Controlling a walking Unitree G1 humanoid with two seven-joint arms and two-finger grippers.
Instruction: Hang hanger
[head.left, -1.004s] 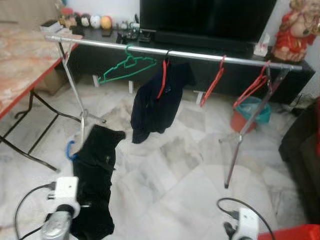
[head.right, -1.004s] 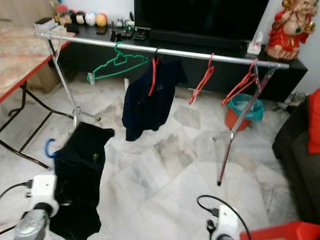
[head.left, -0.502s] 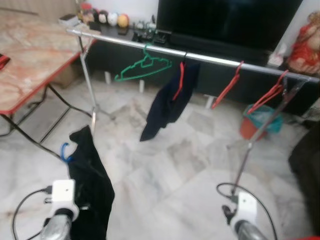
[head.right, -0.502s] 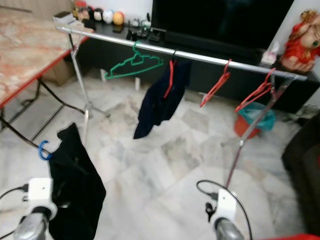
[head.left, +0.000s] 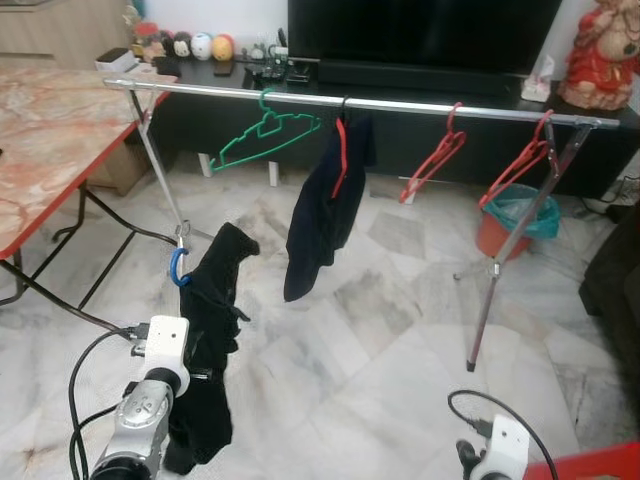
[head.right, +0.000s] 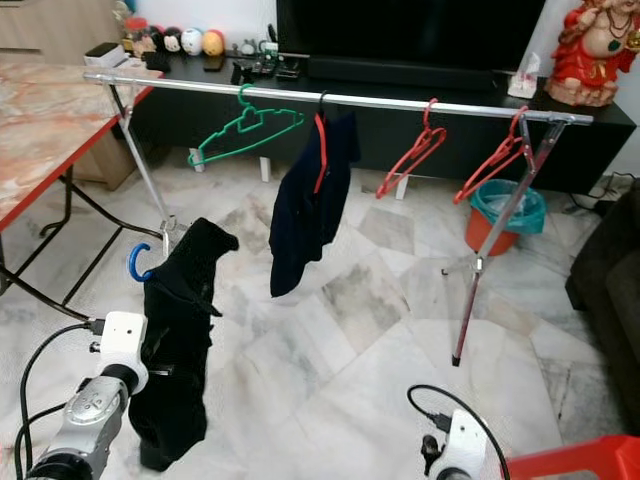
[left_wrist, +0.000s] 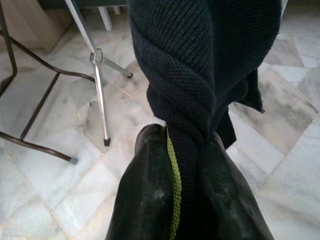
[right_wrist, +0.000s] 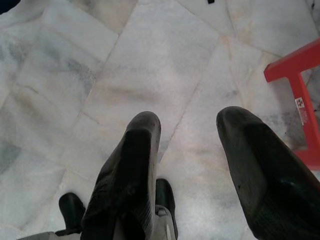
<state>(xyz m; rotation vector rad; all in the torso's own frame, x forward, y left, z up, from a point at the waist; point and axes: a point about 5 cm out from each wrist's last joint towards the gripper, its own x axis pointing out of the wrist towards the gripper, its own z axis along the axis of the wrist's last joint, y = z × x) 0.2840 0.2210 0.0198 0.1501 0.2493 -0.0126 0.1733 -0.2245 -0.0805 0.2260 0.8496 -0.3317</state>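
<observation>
- Hanger (head.left: 178, 268): blue hook pokes out beside a dark garment (head.left: 210, 340) draped on it, held up low in front of the robot, well short of the rail (head.left: 350, 103) and below it.
- Left gripper (left_wrist: 186, 165): clenched on a bunched fold of the garment; the knit is squeezed between both fingers (left_wrist: 150, 195). Whether the hanger's frame is also in the grip, I cannot tell.
- Right gripper (right_wrist: 187, 150): released, fingers spread, pointing at bare floor (right_wrist: 125, 65); idle.
- Risks, as I judge them: the grip seems to be on cloth rather than plastic, so the hanger may swing or slip out during the lift. The hook faces sideways and could miss the rail. The long hem could drag on the floor or snag the rack leg (head.left: 165, 190) close by.
- On the rail: a green hanger (head.left: 265, 135), a black-hooked hanger carrying a dark top (head.left: 325, 205), and two bare red hangers (head.left: 432, 160) further right. The open stretch left of the green hanger looks like the nearest free spot.
- Around: table (head.left: 50, 150) at left, crowding that end of the rack; TV unit (head.left: 420, 95) behind; bucket (head.left: 512, 222) by the right leg; red stool (right_wrist: 295, 95) near the right arm.
</observation>
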